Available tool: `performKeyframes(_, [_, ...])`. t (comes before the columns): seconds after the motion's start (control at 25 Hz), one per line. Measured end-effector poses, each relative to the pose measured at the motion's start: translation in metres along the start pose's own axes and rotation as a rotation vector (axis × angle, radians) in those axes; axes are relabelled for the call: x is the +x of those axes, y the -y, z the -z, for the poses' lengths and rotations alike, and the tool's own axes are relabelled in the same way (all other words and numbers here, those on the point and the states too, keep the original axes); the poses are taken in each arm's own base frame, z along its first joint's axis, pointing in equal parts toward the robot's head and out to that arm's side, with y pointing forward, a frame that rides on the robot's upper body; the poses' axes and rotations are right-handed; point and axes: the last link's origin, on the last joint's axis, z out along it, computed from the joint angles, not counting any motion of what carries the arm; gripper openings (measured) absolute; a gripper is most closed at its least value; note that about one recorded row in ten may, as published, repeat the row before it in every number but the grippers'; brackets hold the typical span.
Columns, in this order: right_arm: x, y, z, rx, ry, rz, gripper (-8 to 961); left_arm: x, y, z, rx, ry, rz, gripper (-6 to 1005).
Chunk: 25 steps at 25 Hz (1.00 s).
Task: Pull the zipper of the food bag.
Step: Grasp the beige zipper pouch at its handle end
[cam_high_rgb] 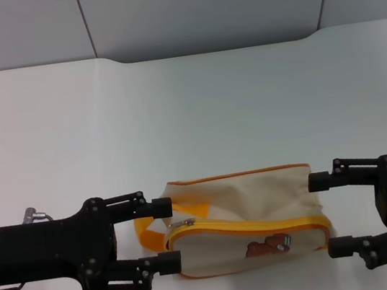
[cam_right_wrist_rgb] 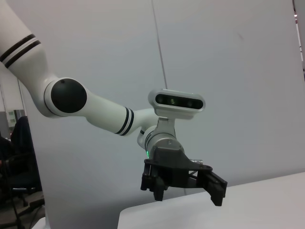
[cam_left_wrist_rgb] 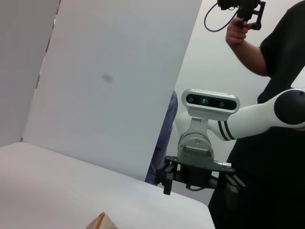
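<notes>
Lying on the white table (cam_high_rgb: 195,108) near its front edge, the food bag (cam_high_rgb: 244,217) rests between the two grippers, its bear print facing up and the yellow loop handle (cam_high_rgb: 163,226) at its left end. The zipper (cam_high_rgb: 263,223) curves along the bag's upper face, and its small silver pull tab (cam_high_rgb: 182,223) sits at the left end, close to the handle. The left gripper (cam_high_rgb: 165,235) is spread wide at the bag's left end, its fingertips (cam_high_rgb: 162,207) at or just beside the bag and handle, grasping nothing. The right gripper (cam_high_rgb: 327,213) is also spread wide at the bag's right end, fingertips just beside the fabric, gripping nothing. The left wrist view shows only a corner of the bag at its lower edge.
</notes>
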Motion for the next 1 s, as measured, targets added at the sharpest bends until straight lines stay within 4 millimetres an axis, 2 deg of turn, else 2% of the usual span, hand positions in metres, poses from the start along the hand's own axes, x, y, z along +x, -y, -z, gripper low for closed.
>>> performKeyframes(0.48, [0.0,0.0,-0.001,-0.003,-0.001,0.015,834,-0.004,0.006,0.004,0.061,0.013,0.003,814])
performKeyframes(0.56, [0.001,0.001,-0.001,0.003,-0.004,0.015,832,-0.021,0.013,0.01,0.17,0.05,0.013,814])
performKeyframes(0.68, [0.001,0.002,-0.001,0.008,-0.006,0.016,830,-0.031,0.014,0.009,0.199,0.082,0.019,814])
performKeyframes(0.8, [0.001,0.002,-0.001,0.008,-0.006,0.015,827,-0.044,0.016,0.002,0.218,0.142,0.035,813])
performKeyframes(1.0, [0.0,0.003,-0.002,0.005,-0.007,0.016,824,-0.054,0.025,-0.014,0.239,0.215,0.045,813])
